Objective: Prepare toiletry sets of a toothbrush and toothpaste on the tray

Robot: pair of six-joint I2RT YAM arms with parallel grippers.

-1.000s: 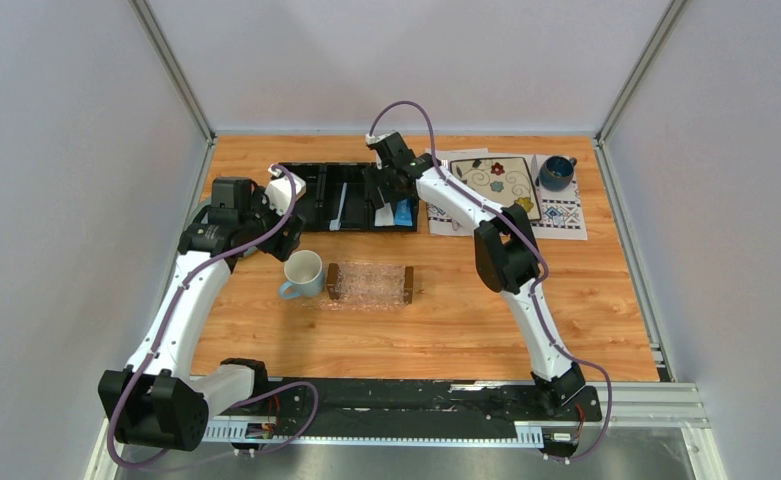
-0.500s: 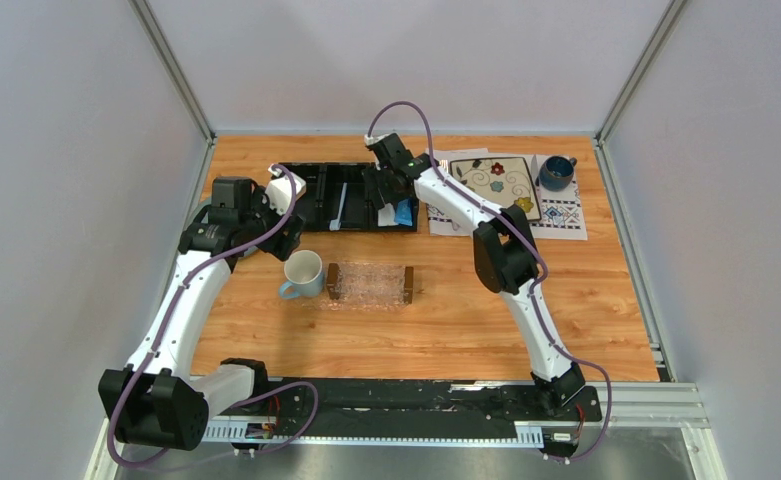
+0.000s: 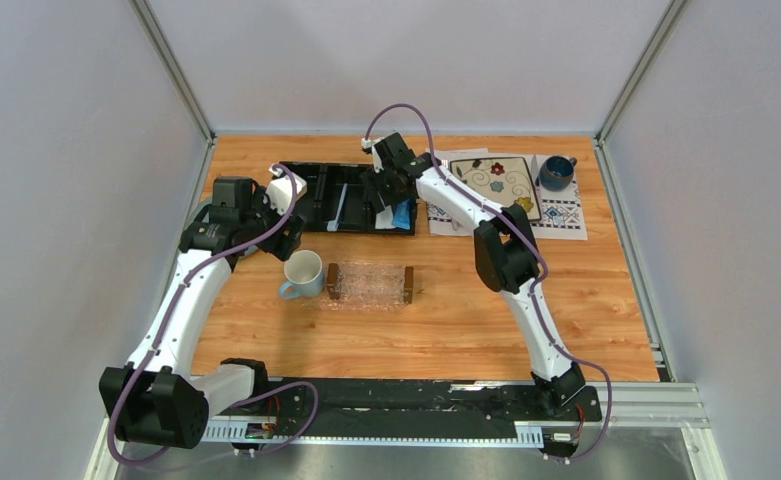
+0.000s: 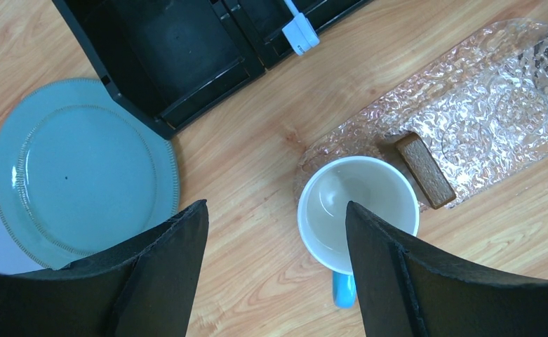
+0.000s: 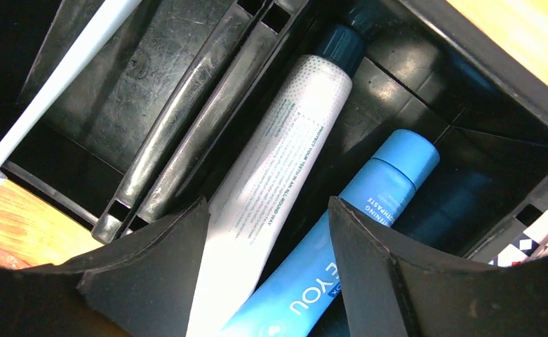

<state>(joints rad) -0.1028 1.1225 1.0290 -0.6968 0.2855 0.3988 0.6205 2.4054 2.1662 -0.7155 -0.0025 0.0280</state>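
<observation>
Reaching into the black organizer is the step in hand, by my reading. The right pincer hangs spread over its right compartment, where a white toothpaste tube and a blue tube lie side by side, touching. The white tube sits most nearly between the fingers, so that is the likely pick.

To do it well, the fingers should drop on either side of the white tube alone. The right finger has to slip into the narrow seam against the blue tube, and the left finger has to clear the compartment wall. Gripping near mid-body would keep the tube level on its way to the tray.

The tray lies on the counter between the arms, with a white mug just beside its left bar. The left pincer hovers spread above that mug, holding nothing. The toothbrush rests in the middle compartment.

The fingers hide the tubes' lower ends, and the toothbrush head is cut off in the right wrist view. How far the fingertips are above the tubes cannot be told. From above, the arm covers only the tubes' far parts. The tray's clear texture makes it hard to say whether anything lies in it.
</observation>
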